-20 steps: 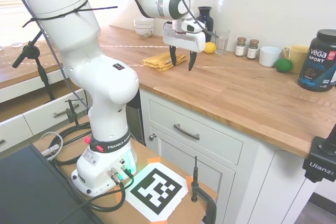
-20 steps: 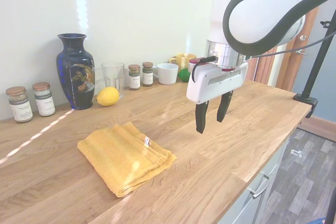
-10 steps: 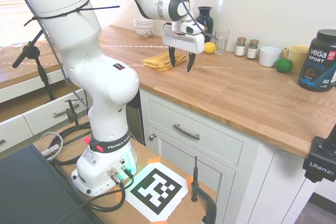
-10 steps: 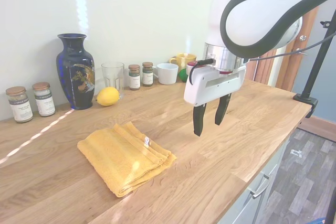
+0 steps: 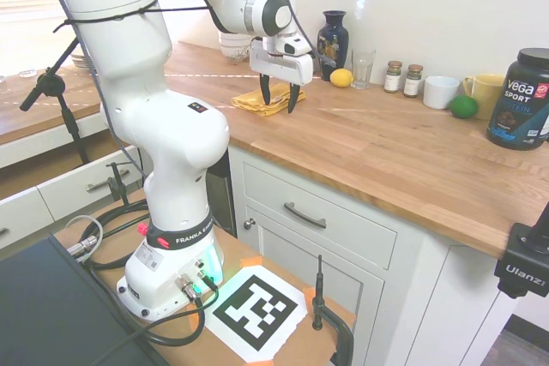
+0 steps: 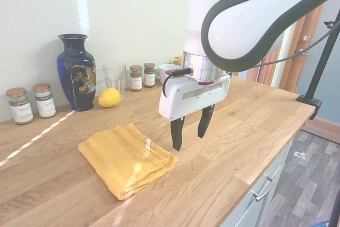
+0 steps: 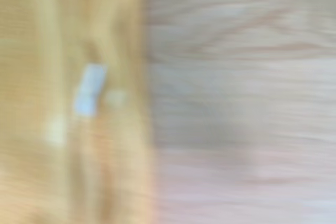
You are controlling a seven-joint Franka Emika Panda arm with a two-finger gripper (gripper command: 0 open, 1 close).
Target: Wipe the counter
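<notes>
The counter (image 5: 403, 160) (image 6: 239, 147) is a long brown butcher-block top over white cabinets. A folded yellow towel (image 5: 264, 100) (image 6: 125, 158) (image 7: 68, 103) with a small white tag lies flat on it. My gripper (image 5: 276, 100) (image 6: 189, 133) hangs open and empty just above the counter, at the towel's edge on the side away from the vase, its black fingers (image 6: 176, 134) pointing down. The blurred wrist view shows the towel's edge beside bare wood.
Along the wall stand a dark blue vase (image 6: 76, 73), a lemon (image 6: 109, 97), a glass (image 6: 113, 78), spice jars (image 6: 142, 76) (image 6: 30, 102), a white cup (image 5: 440, 92), a yellow mug (image 5: 485, 93), a lime (image 5: 463, 106) and a black tub (image 5: 521, 99). White bowls (image 5: 234, 44) sit behind the towel.
The gripper has moved along the counter toward the towel and dropped lower, now reaching the towel's edge. It stays open. The towel has not moved.
</notes>
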